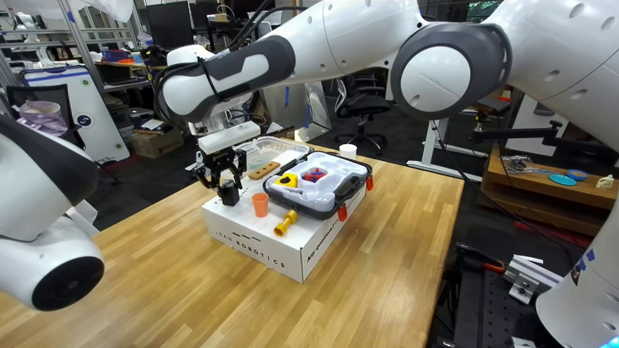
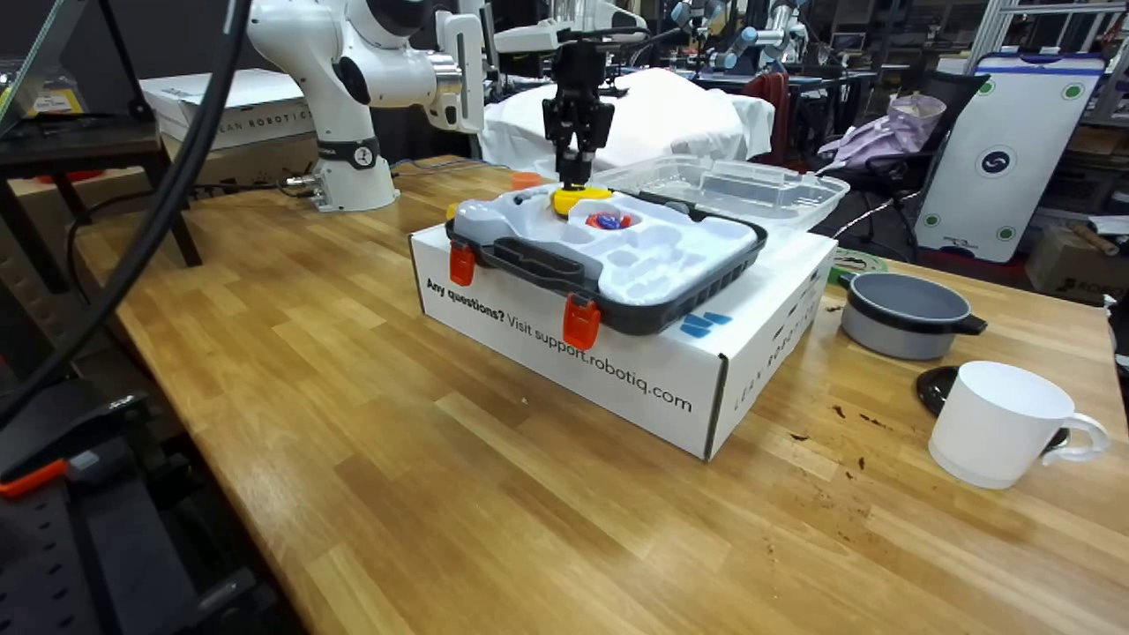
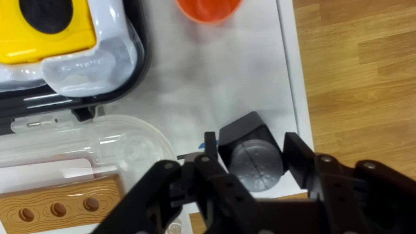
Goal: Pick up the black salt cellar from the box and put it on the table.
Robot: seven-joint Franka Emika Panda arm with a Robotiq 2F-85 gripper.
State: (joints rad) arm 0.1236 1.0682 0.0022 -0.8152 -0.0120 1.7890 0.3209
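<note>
The black salt cellar (image 1: 229,195) stands upright on the white box (image 1: 256,250), near the box's corner. In the wrist view the cellar (image 3: 256,165) shows its round grey lid with small holes. My gripper (image 1: 227,183) is over it with the fingers spread on either side. In the wrist view the gripper (image 3: 251,144) is open around the cellar; a thin gap shows at the left finger, and the right finger is very close to it or touching. The wooden table (image 1: 367,275) lies around the box. In an exterior view the gripper (image 2: 576,145) shows behind the case.
An orange cup (image 1: 260,205), a yellow tool (image 1: 286,223) and an open black case (image 1: 309,211) with a yellow piece stand on the box. A clear lid (image 2: 758,190) lies behind the case. A grey pot (image 2: 904,326) and white mug (image 2: 997,432) stand beside the box.
</note>
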